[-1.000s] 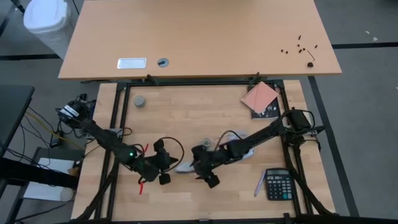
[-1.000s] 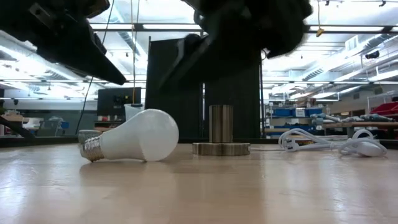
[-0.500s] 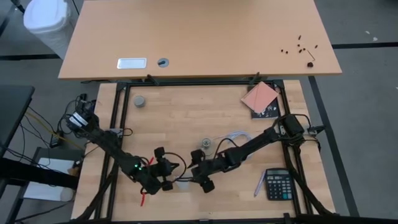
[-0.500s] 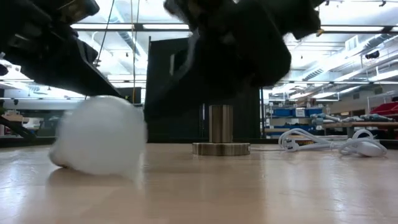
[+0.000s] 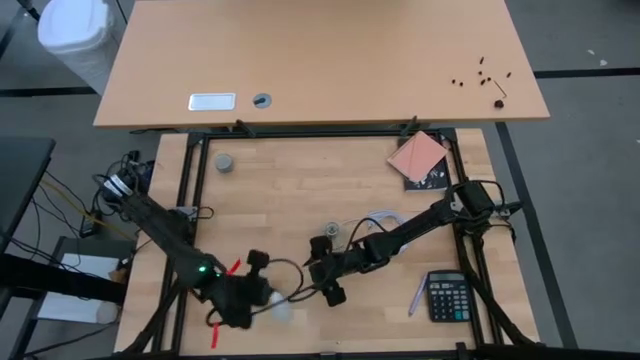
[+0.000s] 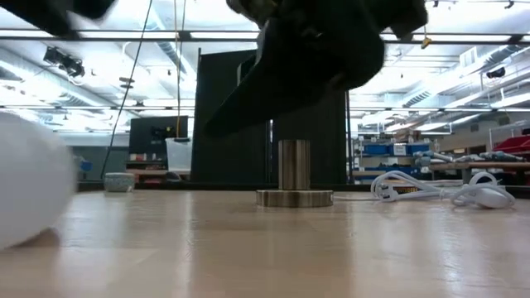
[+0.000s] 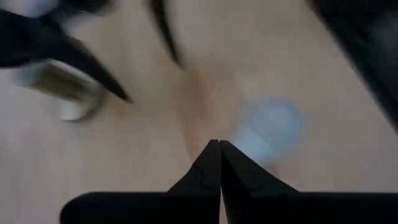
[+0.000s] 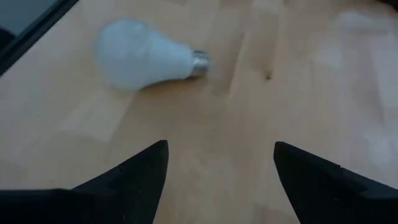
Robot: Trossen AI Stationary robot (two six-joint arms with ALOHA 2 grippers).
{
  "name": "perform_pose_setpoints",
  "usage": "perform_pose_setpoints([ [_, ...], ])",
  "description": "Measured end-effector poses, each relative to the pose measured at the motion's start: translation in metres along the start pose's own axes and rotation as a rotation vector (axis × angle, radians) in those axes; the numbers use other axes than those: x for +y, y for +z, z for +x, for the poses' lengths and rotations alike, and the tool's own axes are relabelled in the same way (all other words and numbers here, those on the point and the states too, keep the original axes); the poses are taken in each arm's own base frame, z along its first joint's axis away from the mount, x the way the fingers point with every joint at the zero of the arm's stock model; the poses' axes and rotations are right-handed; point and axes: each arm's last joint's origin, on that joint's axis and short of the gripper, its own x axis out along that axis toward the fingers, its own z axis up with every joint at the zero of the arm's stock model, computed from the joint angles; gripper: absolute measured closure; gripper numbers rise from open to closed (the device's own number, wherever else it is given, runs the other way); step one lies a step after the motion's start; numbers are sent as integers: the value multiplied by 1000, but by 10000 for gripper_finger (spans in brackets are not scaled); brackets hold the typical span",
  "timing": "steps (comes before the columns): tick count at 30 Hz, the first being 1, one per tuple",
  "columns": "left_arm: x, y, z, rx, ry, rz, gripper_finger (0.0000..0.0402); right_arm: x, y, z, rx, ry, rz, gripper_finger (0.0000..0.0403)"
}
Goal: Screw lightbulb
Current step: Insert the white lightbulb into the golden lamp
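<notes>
The white lightbulb lies on its side on the wooden table, blurred, near the front edge. It also fills the left edge of the low view. My left gripper is shut, just left of the bulb in the high view. My right gripper is open and empty above the table, to the right of the bulb. The metal socket stands upright on its round base behind them. My left gripper's shut fingertips stand higher than the bulb, near its narrow end, pointing down at the table. They do not touch it.
The socket's white cord lies to the right of the socket. A small grey cap sits at the far left. A calculator and a pen lie at the near right, and a pink booklet at the far right.
The bulb has rolled along the table toward the near edge and somewhat leftward, away from the socket. My left gripper has gone toward the near edge along with it. My right gripper has stayed roughly in place beside the socket.
</notes>
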Motion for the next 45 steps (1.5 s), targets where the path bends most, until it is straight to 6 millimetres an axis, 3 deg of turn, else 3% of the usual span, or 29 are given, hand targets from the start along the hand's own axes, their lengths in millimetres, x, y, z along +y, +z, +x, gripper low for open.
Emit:
perform_pose_setpoints([
  [5, -16, -9, -11, 111, -184, 63, 396, 7, -1, -2, 17, 14, -22, 103],
  [15, -45, -35, 27, 229, -267, 0, 396, 9, 0, -3, 16, 24, 6, 103],
  [26, -65, -45, 54, 271, -235, 13, 396, 18, 0, -5, 16, 45, 3, 105],
  [39, -58, -40, 73, 184, -50, -20, 396, 13, -1, -4, 31, 83, 120, 101],
  [45, -53, -39, 81, 160, 10, -30, 396, 17, 2, -3, -62, 89, 129, 102],
])
